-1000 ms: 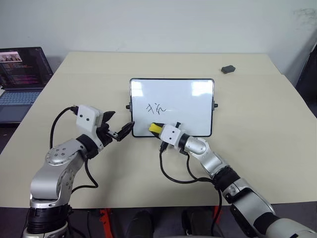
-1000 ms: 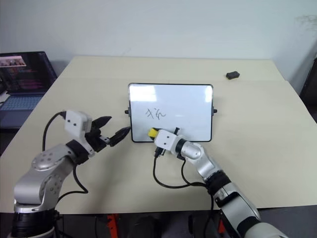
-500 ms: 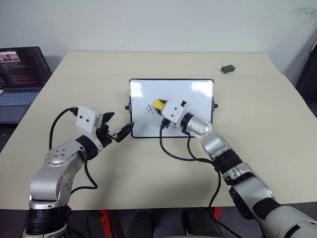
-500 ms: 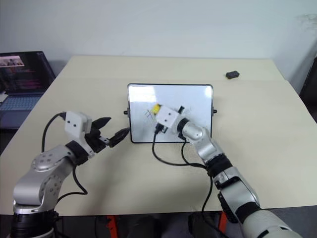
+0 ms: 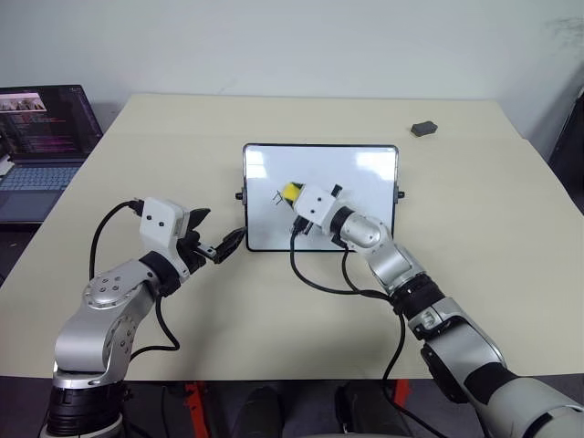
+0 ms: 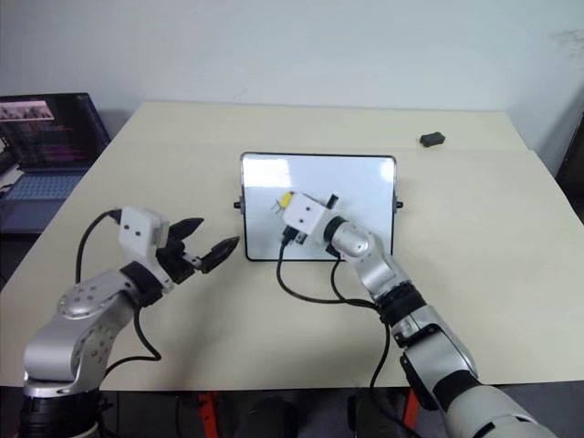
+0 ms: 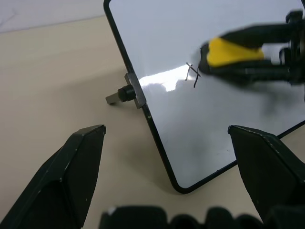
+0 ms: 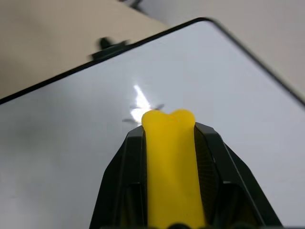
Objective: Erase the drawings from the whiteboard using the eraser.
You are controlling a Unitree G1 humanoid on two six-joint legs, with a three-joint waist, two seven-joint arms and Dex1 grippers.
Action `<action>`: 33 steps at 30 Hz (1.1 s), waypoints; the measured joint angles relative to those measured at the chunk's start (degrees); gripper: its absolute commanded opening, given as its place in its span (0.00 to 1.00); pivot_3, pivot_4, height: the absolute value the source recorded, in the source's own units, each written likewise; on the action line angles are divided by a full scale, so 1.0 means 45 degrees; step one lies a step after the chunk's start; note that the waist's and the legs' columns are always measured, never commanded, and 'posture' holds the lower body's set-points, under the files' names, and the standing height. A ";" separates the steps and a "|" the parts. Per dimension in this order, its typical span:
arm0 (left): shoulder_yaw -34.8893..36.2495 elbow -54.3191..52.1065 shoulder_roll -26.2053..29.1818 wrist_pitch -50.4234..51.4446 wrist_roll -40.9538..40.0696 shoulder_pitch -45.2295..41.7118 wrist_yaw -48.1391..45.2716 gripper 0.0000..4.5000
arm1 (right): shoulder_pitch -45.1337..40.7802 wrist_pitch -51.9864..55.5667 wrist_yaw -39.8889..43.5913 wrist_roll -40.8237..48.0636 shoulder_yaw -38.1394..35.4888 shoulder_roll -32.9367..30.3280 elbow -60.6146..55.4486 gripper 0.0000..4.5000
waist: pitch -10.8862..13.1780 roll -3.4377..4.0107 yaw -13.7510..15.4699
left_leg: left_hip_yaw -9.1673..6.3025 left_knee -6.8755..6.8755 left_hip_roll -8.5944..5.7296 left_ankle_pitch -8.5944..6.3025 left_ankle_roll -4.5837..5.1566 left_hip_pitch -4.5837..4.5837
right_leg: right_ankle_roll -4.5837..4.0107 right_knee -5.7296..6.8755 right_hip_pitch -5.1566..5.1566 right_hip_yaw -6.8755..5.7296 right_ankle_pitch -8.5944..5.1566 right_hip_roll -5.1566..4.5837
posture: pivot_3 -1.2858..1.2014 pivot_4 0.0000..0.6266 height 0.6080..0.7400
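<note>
We see the whiteboard [image 5: 320, 197] propped at a tilt near the middle of the beige tabletop [image 5: 474, 237], its glossy face toward us and a small black knob on each side of its thin frame. Our right gripper [image 5: 294, 195] reaches over the lower edge of the board with its jaws clamped on the eraser [image 5: 292, 192], the yellow block squeezed between the two black fingers so that its far end bulges past them. The eraser's tip sits on the left half of the board, right at what remains of the drawings [image 7: 192, 75]: a few thin black strokes just beside the yellow end, on the side nearer the board's left edge. In the right wrist view the marks [image 8: 143, 110] show faintly at the eraser's tip, partly lost in a bright glare on the surface. The rest of the board's face looks white, with some reflections near the top. Our left gripper [image 5: 219, 246] hovers low over the tabletop just off the board's lower left corner, apart from the frame, its jaws spread wide and holding nothing. A laptop [image 5: 41, 146] with a lit dark screen sits off the tabletop's far left corner, and a small dark grey lump [image 5: 422, 129] lies near the far right corner, well apart from the board.
</note>
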 measured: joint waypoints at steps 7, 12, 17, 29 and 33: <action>-0.0010 -0.0031 -0.0064 -0.0001 -0.0001 0.0022 0.0014 1.00 | 0.0091 0.0531 0.1041 0.0000 0.0327 0.0324 -0.0272 0.22 | 0.0000 0.0000 -0.0007 | 0.0009 -0.0007 0.0005 -0.0001 0.0001 0.0000 | 0.0000 -0.0007 -0.0003 0.0005 -0.0003 0.0000 | 0.52 0.24 1.00; -0.0010 -0.0054 -0.0071 -0.0005 0.0001 0.0099 0.0013 1.00 | 0.0820 0.0893 0.2559 -0.0071 0.1452 0.0244 -0.0737 0.22 | 0.0003 0.0006 -0.0008 | 0.0010 -0.0008 0.0004 -0.0001 0.0002 0.0000 | 0.0000 -0.0003 -0.0005 0.0006 -0.0004 0.0001 | 0.52 0.24 1.00; -0.0011 -0.0058 -0.0148 -0.0013 0.0002 0.0208 0.0006 1.00 | 0.0172 0.0886 0.1067 -0.0283 0.1167 0.0611 -0.0225 0.22 | 0.0007 0.0007 0.0006 | -0.0003 -0.0004 0.0003 0.0000 0.0000 0.0001 | -0.0003 0.0011 -0.0007 -0.0004 -0.0001 0.0001 | 0.52 0.24 1.00; -0.0084 -0.0056 -0.0192 -0.0080 0.0028 0.0216 0.0000 1.00 | -0.0745 0.1242 0.1636 -0.0167 0.0843 0.0637 0.0215 0.22 | 0.0005 0.0005 0.0003 | 0.0010 -0.0019 0.0006 -0.0007 -0.0001 -0.0011 | -0.0001 -0.0018 -0.0013 0.0005 -0.0018 0.0000 | 0.52 0.24 1.00; -0.0087 -0.0056 -0.0199 -0.0093 0.0031 0.0250 -0.0001 1.00 | 0.0083 0.1717 0.3186 -0.0133 0.1573 0.0320 -0.0541 0.22 | 0.0004 0.0005 0.0009 | 0.0002 -0.0013 0.0002 -0.0007 0.0000 0.0008 | -0.0002 0.0000 0.0003 0.0000 -0.0016 -0.0002 | 0.52 0.24 1.00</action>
